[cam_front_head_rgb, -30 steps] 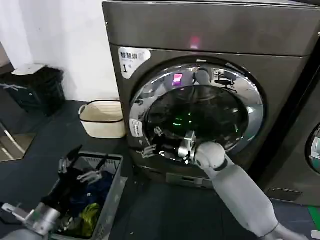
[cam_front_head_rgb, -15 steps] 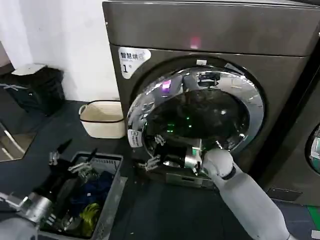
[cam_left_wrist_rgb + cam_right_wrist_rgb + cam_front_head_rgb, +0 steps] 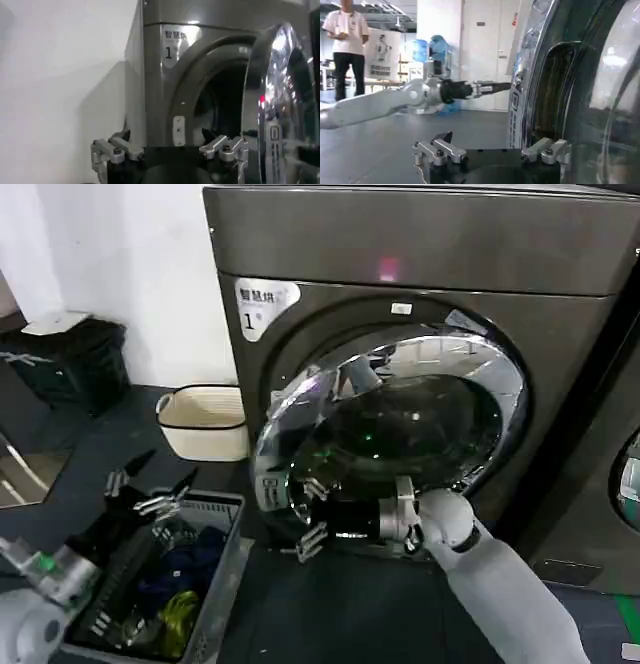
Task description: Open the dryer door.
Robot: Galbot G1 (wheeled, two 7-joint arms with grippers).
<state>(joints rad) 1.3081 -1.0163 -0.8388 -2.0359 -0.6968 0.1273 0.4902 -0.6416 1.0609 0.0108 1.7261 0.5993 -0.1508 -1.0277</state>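
Dryer [image 3: 420, 254] fills the front, its dryer door [image 3: 400, 424] swung partly ajar at the left edge. Right gripper [image 3: 310, 519], fingers spread, sits at the door's lower rim; left gripper [image 3: 145, 494] hovers released above a laundry basket [image 3: 225, 584].

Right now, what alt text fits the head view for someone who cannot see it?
The dryer door stands partly open on the dryer, with the right gripper, fingers spread, at its lower left rim. The left gripper hovers open over a laundry basket.
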